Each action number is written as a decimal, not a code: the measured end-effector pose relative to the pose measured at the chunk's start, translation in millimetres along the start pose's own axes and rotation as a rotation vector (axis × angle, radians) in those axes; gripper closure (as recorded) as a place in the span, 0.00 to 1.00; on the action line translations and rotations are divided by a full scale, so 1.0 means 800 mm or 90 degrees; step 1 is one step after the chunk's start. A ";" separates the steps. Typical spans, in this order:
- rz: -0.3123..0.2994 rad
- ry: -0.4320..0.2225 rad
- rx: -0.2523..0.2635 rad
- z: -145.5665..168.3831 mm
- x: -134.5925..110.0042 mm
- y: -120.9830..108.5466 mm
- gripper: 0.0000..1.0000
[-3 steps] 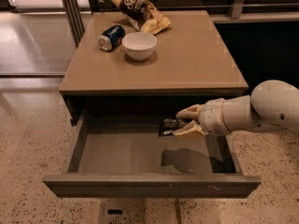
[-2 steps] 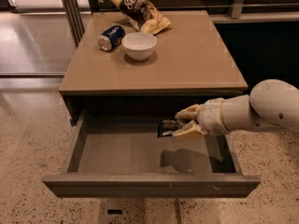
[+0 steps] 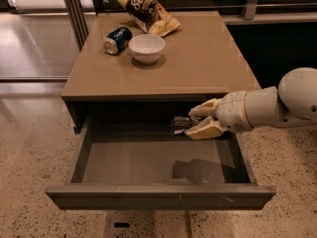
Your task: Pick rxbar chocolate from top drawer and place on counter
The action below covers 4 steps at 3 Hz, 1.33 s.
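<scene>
The top drawer [image 3: 158, 197] is pulled open below the tan counter [image 3: 198, 58]. My gripper [image 3: 194, 122] reaches in from the right, over the drawer's back right part. Its cream fingers [image 3: 203, 129] are shut on the rxbar chocolate [image 3: 181, 124], a small dark bar with pale lettering that sticks out to the left of the fingertips. The bar is held just above the drawer's bare bottom, and the arm's shadow lies on the bottom below it.
On the counter's back left stand a white bowl [image 3: 146, 47], a blue can on its side [image 3: 117, 39] and a dark-and-tan chip bag [image 3: 148, 13]. Speckled floor surrounds the table. Metal posts stand at back left [image 3: 74, 9].
The gripper and the bar have risen a little; they are still over the back right of the drawer.
</scene>
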<state>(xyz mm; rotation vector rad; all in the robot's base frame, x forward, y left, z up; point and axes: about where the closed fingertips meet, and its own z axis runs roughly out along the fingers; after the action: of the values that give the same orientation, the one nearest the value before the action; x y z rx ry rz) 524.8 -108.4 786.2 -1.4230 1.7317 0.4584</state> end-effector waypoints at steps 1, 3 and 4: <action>-0.029 -0.003 0.028 -0.038 -0.042 -0.023 1.00; -0.067 0.000 0.106 -0.069 -0.077 -0.086 1.00; -0.066 0.007 0.142 -0.059 -0.075 -0.127 1.00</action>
<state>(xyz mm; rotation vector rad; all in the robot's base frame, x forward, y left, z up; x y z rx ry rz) 602.8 -134.7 882.7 -1.3483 1.6522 0.1934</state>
